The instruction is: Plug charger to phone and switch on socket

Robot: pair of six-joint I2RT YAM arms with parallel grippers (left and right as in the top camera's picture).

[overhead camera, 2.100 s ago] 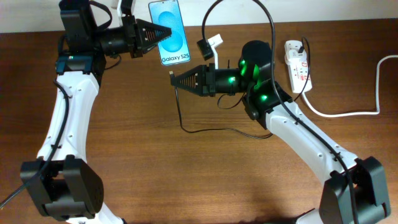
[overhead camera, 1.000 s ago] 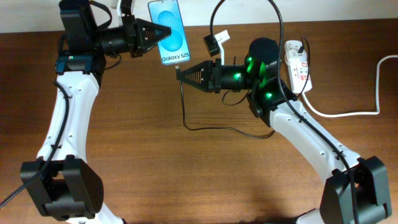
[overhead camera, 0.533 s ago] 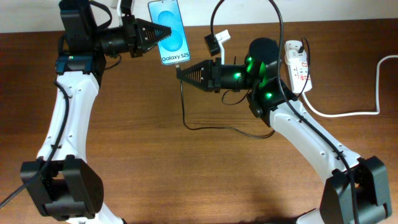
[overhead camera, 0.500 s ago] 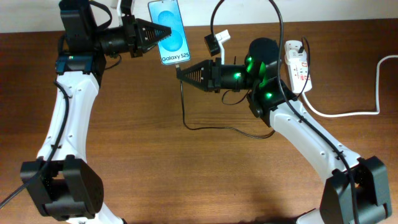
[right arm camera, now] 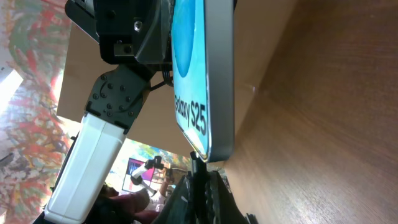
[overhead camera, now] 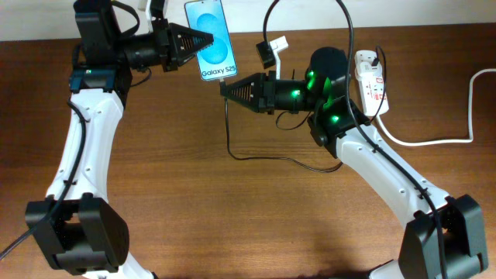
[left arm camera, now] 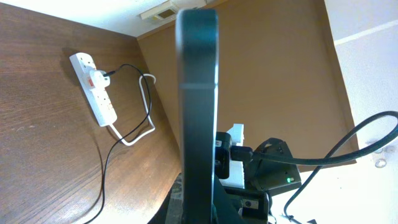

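Overhead, I get soft, even light on the table [overhead camera: 232, 217], with only faint shadows below the phone [overhead camera: 210, 39], whose screen glows bright without glare. Green lights [overhead camera: 310, 80] right of the phone shine strongly. In my left wrist view the phone's edge is a dark, blurred bar, and the socket [left arm camera: 93, 87] left of it is sharp. In my right wrist view the background left of the phone is partly washed out.

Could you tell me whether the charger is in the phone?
Cannot tell: right tool holds charger at phone's bottom edge, joint hidden.
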